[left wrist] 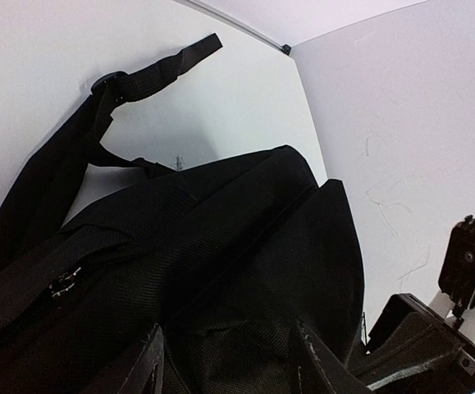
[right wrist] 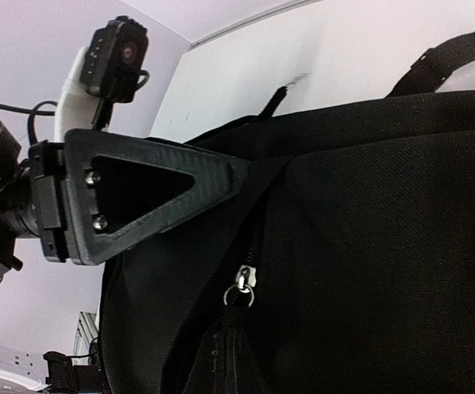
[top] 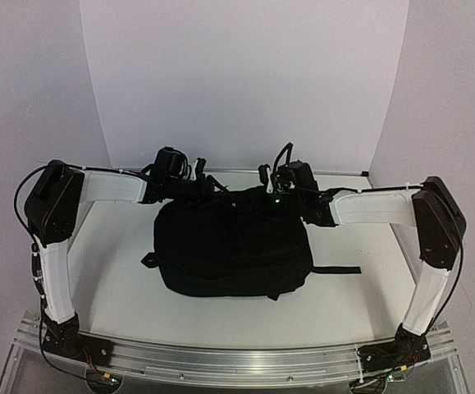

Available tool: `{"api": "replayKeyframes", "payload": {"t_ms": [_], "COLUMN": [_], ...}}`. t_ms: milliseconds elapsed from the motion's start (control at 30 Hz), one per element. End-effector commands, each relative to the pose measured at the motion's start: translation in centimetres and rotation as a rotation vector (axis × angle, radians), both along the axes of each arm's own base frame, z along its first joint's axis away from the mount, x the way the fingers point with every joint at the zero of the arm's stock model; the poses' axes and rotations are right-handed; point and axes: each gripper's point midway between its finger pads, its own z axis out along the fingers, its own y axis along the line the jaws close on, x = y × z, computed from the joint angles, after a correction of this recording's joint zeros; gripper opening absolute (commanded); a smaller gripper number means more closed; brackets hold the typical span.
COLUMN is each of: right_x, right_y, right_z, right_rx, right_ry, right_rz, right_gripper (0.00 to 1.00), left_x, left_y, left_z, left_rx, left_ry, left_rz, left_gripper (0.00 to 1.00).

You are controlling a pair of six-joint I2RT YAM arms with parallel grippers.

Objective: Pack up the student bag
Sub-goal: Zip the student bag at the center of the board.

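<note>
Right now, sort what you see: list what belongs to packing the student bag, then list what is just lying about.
For the job:
- large soft black fabric backpack
- its small metal zipper pull

Just there:
- white tabletop
- silver metal rail along the near edge

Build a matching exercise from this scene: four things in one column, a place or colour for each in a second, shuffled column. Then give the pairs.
Things
1. student bag
2. zipper pull
3. loose strap
4. metal rail

Descriptions
A. silver, along the near edge of the table
B. small metal piece on the bag's zipper line
C. black bulk in the middle of the table
D. flat on the table, sticking out of the bag toward the right arm's side

Pairs: 1-C, 2-B, 3-D, 4-A
</note>
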Motion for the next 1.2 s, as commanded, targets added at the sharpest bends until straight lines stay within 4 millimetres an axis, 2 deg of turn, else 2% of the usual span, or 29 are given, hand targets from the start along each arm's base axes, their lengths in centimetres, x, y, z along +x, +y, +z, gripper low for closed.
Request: {"api": "replayKeyframes", "payload": {"t_ms": [0,233,367,633,800,1067,1167], "right_x": [-1.6,-3.6,-5.1,-8.9,-11.2,-14.8,-16.1], "right_y": [0.7,1.3,0.8,0.4,-0.3,-1.1,-1.4], "right_z": [2.9,2.4,2.2,1.6,0.2,0.1,-0.8], "right_rx": [0.048,0.04,0.027,0.002,-0.02,-0.013,-0.022], "right_ry": [-0.037,-0.018,-0.009,0.028,0.067,0.114,0.141], "right_rz": [0.022,0.044,0.046,0.073,0.076,0.093,0.098], "right_gripper": [0.0,0.0,0.0,0.0,0.0,0.0,0.0], "left_x": [0.1,0.5,0.7,0.9,1.0,1.0,1.0], "left_y": [-0.9,-0.9,-0.6,-0.3,-0.3,-0.2,-0.1], "left_z": [-0.7,-1.5,-1.9,-2.6,-2.7,-2.7,-2.6], "left_rx": [0.035,0.08,0.105,0.127,0.131,0.136,0.133], "left_ry": [-0.014,-0.027,-0.024,-0.021,-0.022,-0.019,-0.021], "left_rz": [-0.025,-0.017,-0.003,0.012,0.017,0.021,0.024], "left_gripper": [0.52,0.43,0.41,0.41,0.41,0.41,0.41]}}
